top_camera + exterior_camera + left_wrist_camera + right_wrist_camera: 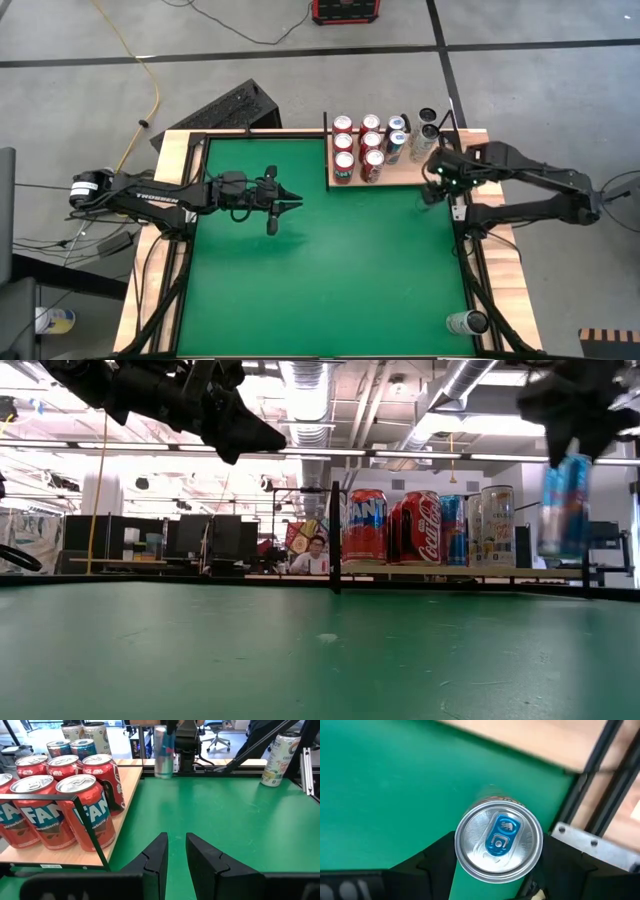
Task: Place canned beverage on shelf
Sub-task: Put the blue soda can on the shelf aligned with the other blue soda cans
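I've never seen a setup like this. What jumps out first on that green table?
The right gripper holds a slim blue can in the air near the table's right edge. Beside it, the shelf at the far edge is packed with red soda cans. The left gripper hovers empty over the green table.

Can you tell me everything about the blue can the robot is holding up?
The blue can is slim and tall, shiny metal, with a silver lid and a blue pull tab, unopened. The right tool is shut on it, dark fingers pressing its two sides. It hangs upright in the air above the green table, touching nothing else, just off the right end of the shelf. Its side is blue with a bit of red, the print too blurry to read.
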You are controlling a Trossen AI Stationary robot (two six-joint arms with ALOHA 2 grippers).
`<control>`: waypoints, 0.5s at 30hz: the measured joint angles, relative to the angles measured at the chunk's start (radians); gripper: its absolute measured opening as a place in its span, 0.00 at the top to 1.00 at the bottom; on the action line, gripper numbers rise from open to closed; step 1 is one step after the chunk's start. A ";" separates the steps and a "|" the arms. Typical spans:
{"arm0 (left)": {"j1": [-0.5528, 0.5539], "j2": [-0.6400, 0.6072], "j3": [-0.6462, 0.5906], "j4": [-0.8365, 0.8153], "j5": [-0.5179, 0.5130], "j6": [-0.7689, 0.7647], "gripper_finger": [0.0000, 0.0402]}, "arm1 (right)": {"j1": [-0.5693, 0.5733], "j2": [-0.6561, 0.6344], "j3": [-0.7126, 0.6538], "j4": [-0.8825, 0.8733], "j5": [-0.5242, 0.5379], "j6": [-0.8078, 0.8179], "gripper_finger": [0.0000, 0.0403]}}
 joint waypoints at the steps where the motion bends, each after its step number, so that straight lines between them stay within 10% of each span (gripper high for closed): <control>1: 0.000 0.000 0.000 0.002 0.000 0.004 0.86 | -0.003 0.024 0.030 0.001 0.007 -0.016 0.34; 15: 0.000 0.000 0.000 -0.025 0.000 -0.033 0.86 | -0.238 0.391 0.317 0.057 0.027 -0.370 0.32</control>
